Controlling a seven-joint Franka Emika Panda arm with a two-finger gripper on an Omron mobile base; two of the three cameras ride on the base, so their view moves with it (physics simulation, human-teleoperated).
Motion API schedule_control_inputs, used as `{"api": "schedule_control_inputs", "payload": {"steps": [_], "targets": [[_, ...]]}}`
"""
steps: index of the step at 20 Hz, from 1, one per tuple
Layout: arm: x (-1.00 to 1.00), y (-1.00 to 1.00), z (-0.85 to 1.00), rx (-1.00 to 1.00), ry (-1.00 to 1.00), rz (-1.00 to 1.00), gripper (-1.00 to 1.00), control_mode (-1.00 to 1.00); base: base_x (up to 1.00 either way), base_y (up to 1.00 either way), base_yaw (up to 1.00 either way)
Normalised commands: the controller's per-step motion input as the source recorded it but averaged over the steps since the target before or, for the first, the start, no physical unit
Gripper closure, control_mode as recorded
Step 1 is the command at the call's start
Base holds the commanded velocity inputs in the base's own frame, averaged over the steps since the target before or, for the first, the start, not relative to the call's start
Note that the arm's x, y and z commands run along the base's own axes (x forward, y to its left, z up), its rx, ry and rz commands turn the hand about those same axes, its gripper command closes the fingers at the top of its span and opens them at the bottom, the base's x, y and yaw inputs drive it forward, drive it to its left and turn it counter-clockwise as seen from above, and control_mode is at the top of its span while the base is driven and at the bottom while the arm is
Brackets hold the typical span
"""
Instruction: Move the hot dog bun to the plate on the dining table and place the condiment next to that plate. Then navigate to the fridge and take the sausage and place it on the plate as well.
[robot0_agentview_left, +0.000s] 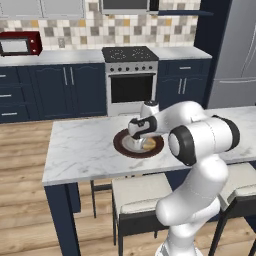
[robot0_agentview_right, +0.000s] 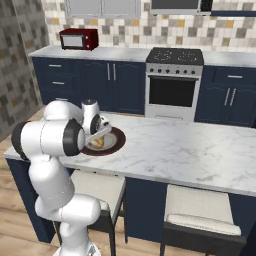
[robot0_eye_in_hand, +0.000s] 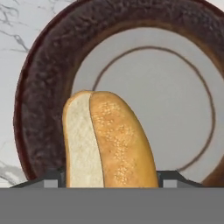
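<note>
Hand view: hot dog bun (robot0_eye_in_hand: 109, 140) btwn tool (robot0_eye_in_hand: 110, 179) tips.

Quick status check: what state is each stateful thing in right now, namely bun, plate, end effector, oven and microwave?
hot dog bun: between the end effector fingers, over the plate
plate: flat on the dining table
end effector: closed on the bun, just above the plate
oven: door shut
microwave: door shut
</note>
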Motion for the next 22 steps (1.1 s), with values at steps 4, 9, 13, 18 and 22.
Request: {"api": "schedule_control_inputs", "payload": {"steps": [4,9,13,18,22], "targets": [[0.2,0.0,-0.27,0.0,0.0,0.03,1.0,-1.0,0.0,0.0,0.0],[0.19,0.0,-0.23,0.0,0.0,0.03,-1.0,-1.0,0.0,0.0,0.0],[0.15,0.0,-0.07,0.0,0.02,0.03,-1.0,-1.0,0.0,0.0,0.0],[-0.02,0.0,0.25,0.0,-0.07,0.02,-1.0,-1.0,0.0,0.0,0.0],[-0.26,-0.04,0.48,0.0,-0.16,0.02,-1.0,-1.0,0.0,0.0,0.0]]}}
